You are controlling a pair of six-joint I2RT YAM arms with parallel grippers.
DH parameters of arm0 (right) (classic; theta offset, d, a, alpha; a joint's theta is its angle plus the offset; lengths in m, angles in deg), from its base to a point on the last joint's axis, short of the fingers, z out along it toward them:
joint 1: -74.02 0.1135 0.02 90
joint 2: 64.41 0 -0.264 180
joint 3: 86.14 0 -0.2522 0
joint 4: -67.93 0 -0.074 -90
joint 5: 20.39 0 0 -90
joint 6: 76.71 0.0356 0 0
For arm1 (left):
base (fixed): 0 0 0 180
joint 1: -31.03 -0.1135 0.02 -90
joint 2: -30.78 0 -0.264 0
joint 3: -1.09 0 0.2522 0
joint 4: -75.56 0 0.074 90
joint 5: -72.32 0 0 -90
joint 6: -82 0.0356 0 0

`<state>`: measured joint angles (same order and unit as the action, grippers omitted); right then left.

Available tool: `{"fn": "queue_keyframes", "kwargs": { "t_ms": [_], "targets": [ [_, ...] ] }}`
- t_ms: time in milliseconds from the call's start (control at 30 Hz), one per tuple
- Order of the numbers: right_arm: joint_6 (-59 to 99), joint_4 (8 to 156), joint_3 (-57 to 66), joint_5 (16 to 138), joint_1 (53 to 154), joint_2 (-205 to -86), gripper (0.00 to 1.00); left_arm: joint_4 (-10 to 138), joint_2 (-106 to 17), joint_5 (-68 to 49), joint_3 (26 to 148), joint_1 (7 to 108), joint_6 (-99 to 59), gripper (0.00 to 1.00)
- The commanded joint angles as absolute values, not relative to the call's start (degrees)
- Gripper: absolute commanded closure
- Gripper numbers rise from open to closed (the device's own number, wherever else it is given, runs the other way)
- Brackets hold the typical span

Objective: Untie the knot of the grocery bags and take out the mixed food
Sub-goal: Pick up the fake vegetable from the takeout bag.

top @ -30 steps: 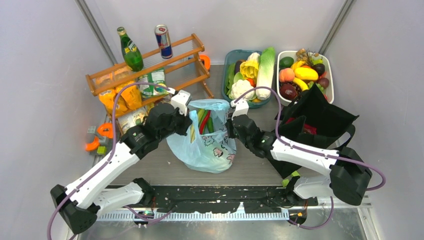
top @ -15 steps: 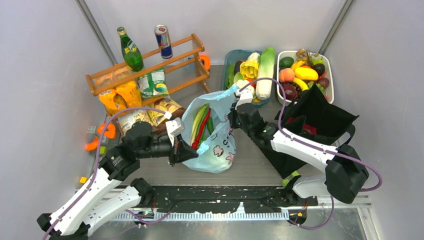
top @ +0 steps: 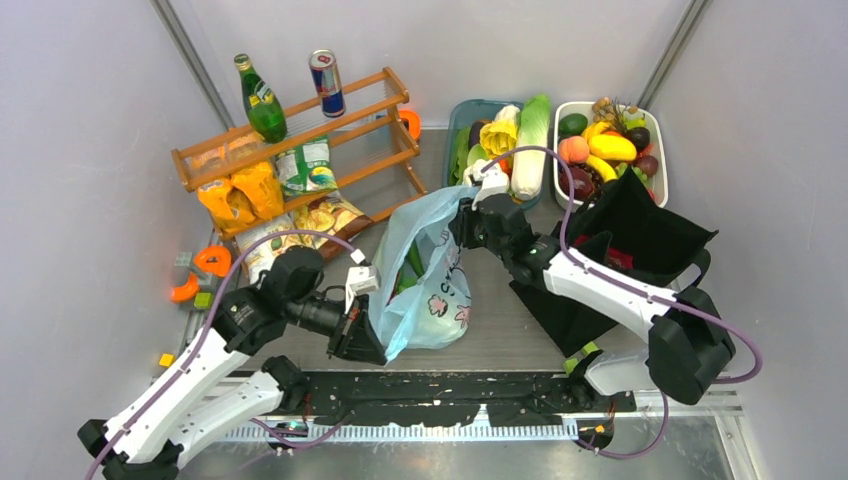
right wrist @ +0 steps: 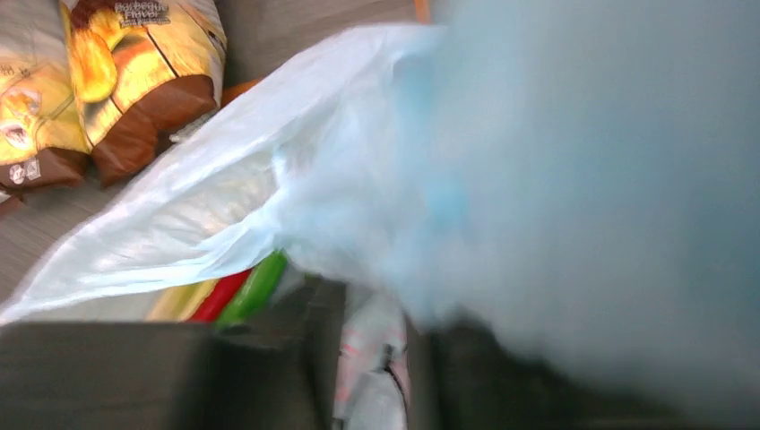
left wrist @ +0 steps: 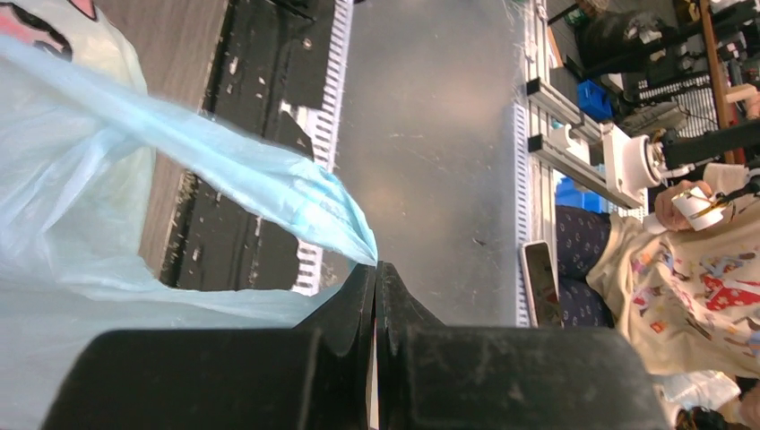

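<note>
Drew the left gripper [top: 367,338] back toward the near edge since half a second before, pinched shut on a handle of the thin light-blue plastic carrier bag [top: 428,292], pulling its mouth narrower. Left the right gripper [top: 463,213] at the bag's far rim; partly open, wrist view blurred. Showed in the left wrist view: fingers [left wrist: 351,309] meeting on the twisted handle. Held long green and red toy vegetables [top: 411,262] inside the bag, mid-table beside the black fabric tote [top: 650,240].
</note>
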<state>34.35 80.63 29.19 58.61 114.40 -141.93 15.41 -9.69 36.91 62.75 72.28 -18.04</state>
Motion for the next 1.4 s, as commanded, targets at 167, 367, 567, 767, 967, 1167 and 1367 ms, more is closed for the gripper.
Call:
{"fn": "queue_keyframes", "kwargs": {
  "t_ms": [167, 367, 567, 767, 967, 1167, 1367],
  "targets": [
    [30.63, 85.23, 29.81, 69.77, 113.88, -124.95, 0.29, 13.45, -6.98, 34.37, 65.00, 72.69, -18.94, 1.00],
    [32.11, 89.24, 27.91, 75.86, 120.45, -121.43, 0.36, 14.89, -9.27, 35.94, 64.25, 72.69, -18.84, 1.00],
    [32.43, 87.15, 23.66, 74.45, 127.53, -130.03, 0.49, 14.39, -10.20, 36.73, 64.24, 72.69, -18.37, 0.90],
    [32.36, 82.17, 20.27, 74.63, 128.28, -141.60, 0.52, 12.93, -9.12, 34.93, 66.06, 72.69, -17.63, 0.59],
    [30.87, 82.37, 17.39, 75.55, 128.25, -151.69, 0.49, 11.19, -9.61, 19.17, 74.78, 72.69, -15.23, 0.16],
    [30.94, 85.41, 21.55, 75.13, 129.36, -150.18, 0.41, 15.89, -12.66, -10.89, 79.72, 72.69, -19.57, 0.02],
    [32.53, 89.57, 27.44, 73.31, 130.24, -144.43, 0.32, 17.68, -21.23, -22.61, 79.94, 72.69, -23.73, 0.00]
  ]
}}
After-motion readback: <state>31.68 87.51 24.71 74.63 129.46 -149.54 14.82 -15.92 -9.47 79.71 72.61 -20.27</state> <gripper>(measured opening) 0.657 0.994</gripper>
